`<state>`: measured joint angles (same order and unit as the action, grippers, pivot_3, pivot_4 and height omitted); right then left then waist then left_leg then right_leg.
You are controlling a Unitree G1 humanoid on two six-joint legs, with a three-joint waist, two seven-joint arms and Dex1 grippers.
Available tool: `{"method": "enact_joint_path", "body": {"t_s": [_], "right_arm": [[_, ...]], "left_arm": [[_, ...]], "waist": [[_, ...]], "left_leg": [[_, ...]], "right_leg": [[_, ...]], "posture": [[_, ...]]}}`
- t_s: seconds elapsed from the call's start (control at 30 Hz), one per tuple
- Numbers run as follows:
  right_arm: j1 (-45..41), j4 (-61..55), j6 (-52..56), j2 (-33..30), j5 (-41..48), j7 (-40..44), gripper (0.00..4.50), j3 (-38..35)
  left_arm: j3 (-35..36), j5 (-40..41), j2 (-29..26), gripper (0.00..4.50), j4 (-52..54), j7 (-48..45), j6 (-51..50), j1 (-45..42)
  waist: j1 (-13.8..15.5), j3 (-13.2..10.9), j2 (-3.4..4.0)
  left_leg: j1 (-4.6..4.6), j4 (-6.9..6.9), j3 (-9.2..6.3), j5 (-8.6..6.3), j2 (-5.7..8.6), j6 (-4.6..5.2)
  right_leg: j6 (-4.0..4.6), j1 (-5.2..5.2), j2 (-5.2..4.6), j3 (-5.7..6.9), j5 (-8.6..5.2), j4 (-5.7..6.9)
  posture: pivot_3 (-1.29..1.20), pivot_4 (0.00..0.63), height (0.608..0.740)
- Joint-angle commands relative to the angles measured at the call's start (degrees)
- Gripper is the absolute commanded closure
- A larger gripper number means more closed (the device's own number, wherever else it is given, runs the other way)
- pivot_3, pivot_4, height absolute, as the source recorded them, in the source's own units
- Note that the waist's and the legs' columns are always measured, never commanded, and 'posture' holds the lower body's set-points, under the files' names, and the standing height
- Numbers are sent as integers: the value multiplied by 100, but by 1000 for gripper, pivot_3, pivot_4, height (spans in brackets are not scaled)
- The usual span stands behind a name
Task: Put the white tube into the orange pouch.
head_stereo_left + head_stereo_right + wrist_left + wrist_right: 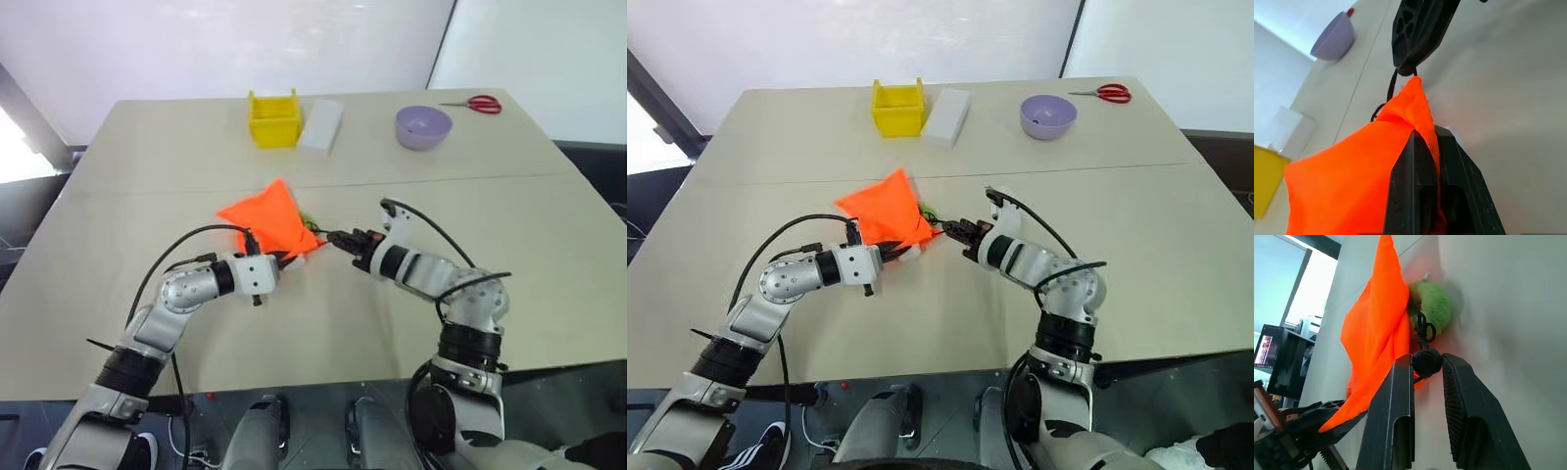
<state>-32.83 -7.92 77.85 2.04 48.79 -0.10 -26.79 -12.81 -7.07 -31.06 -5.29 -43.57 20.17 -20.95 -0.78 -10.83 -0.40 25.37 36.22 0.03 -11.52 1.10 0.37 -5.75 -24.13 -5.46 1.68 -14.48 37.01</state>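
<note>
I am pinching the edge of the orange pouch point(269, 223) in my left gripper point(1426, 147), jaws fully closed on the fabric. My right gripper point(1426, 363) is holding narrow on the black cord stopper point(1426, 362), beside the green ring point(1436, 303). A small white thing under the pouch may be the white tube; I cannot tell. Far behind are standing the yellow bin point(273, 118), white block point(321, 124), purple bowl point(423, 126) and scissors point(474, 104).
</note>
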Motion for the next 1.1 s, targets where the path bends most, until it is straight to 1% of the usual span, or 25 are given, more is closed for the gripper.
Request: {"method": "enact_joint_path", "body": {"t_s": [0.03,0.17,0.2,0.3,0.33,0.4,0.43,0.47,0.53,0.6,0.63,0.67,0.77,0.87,0.9,1.03,1.1], "right_arm": [[19,-649,206,-92,542,-91,4247,-300],[122,-905,173,-273,881,-9,4247,-344],[124,-898,171,-261,1086,14,4247,-403],[482,-1123,287,-832,981,396,4247,124],[801,-1304,220,-1320,652,592,4247,641],[1228,-1490,-56,-1832,346,901,4247,1153],[1324,-1568,-236,-1973,242,1000,4247,1310],[1343,-1585,-339,-1938,315,1053,4247,1282],[1380,-1713,-329,-1833,696,1182,4247,1201],[1439,-1927,-264,-2003,736,1340,4247,1426],[1517,-2058,-283,-2170,763,1583,4247,1599],[1570,-2074,-376,-2243,692,1677,3747,1706],[1535,-1848,-535,-2209,561,1571,2248,1708],[1449,-1818,-635,-2392,479,1693,717,1789],[1422,-1808,-700,-2542,331,1736,356,1888],[1415,-1714,-1022,-3109,-51,2112,356,2095],[1246,-1344,-1196,-3071,-149,1994,356,1830]], "left_arm": [[-82,372,37,4500,357,-272,12,57],[-165,627,3,4500,486,-604,-31,119],[-152,624,-2,4500,466,-610,-76,112],[-87,433,-60,4500,284,-493,20,5],[-77,396,-73,4500,264,-461,40,-8],[-70,356,-83,4500,251,-408,42,-19],[-58,346,-76,4500,251,-366,23,-15],[-60,338,-77,4500,256,-350,20,-2],[-86,306,-96,4500,266,-354,63,33],[-88,314,-107,4500,277,-362,69,45],[-78,326,-97,4500,273,-347,61,38],[-78,287,-91,4500,244,-310,68,15],[-96,247,-72,4500,213,-280,64,-25],[-97,259,-65,4500,229,-284,48,-10],[-102,256,-71,4500,239,-288,60,8],[-115,233,-74,4500,273,-282,63,32],[-98,252,-61,4500,266,-271,42,28]], "waist": [[0,0,0],[1,0,0],[0,0,0],[14,0,0],[27,0,0],[18,1,-1],[12,1,-1],[-12,0,-1],[-29,0,-1],[5,0,-1],[11,0,-1],[21,0,-1],[19,1,-2],[19,1,-2],[19,1,-2],[26,1,-2],[29,1,-3]], "left_leg": [[0,0,0,0,0,0],[1,1,0,0,0,0],[1,2,1,0,0,0],[1,1,0,0,0,0],[1,1,0,0,0,0],[3,2,0,0,3,1],[4,1,0,0,2,1],[5,0,2,0,3,1],[3,1,5,0,0,1],[1,1,2,0,-4,1],[0,2,0,0,-6,1],[0,1,-1,0,-7,1],[0,5,-1,0,-6,1],[1,5,0,0,-5,1],[1,5,0,0,-5,2],[1,1,-1,1,-5,2],[2,-3,-1,1,-5,3]], "right_leg": [[0,0,-1,0,0,0],[8,1,-6,1,-4,0],[15,1,-7,1,-8,-1],[15,2,-7,0,-8,-1],[15,2,-7,1,-8,-2],[14,5,-8,3,-10,-10],[14,8,-8,4,-10,-17],[13,8,-8,3,-9,-21],[-1,6,-4,0,-2,-20],[-1,6,1,2,-2,-14],[0,6,3,4,-2,-12],[4,5,2,5,-4,-13],[16,12,-1,7,-11,-21],[19,23,-5,6,-10,-46],[20,28,-5,6,-9,-56],[20,37,-7,5,-8,-77],[19,38,-7,7,-8,-84]], "posture": [[0,150,740],[0,150,740],[0,150,740],[0,150,740],[0,150,740],[0,150,740],[0,150,740],[0,150,740],[0,150,740],[0,150,740],[0,150,740],[0,150,740],[0,150,740],[0,150,740],[0,150,740],[0,150,740],[0,150,740]]}}
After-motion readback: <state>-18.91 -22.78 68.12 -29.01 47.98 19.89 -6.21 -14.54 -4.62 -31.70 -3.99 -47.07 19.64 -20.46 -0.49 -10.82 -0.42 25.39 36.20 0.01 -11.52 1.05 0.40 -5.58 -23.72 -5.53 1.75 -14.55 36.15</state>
